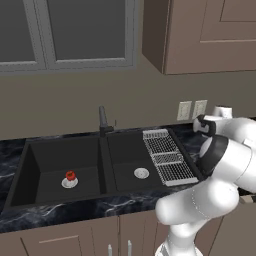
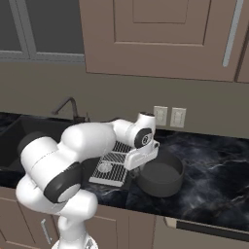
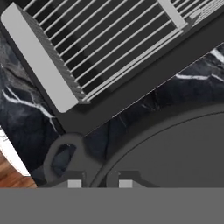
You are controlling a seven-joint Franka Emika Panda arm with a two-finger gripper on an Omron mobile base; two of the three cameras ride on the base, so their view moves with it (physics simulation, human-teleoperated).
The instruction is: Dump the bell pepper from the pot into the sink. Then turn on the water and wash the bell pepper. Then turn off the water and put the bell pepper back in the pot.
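Nearest you, in the hand view, the fingers (image 3: 99, 183) stand one on each side of the rim of the pot (image 3: 175, 148), beside its loop handle (image 3: 63, 153), with a narrow gap between the tips; you cannot tell whether they pinch the rim or have let it go. The pot sits upright on the dark marble bench (image 2: 214, 165), just right of the sink (image 1: 30, 165), and its inside shows bare. Just beyond its rim you see the silver wire rack (image 3: 109, 48) lying over the sink's right edge. Farther left, in the left basin, the bell pepper (image 1: 70, 175) rests on the round drain (image 1: 69, 183). Behind the divider stands the dark faucet (image 1: 103, 120).
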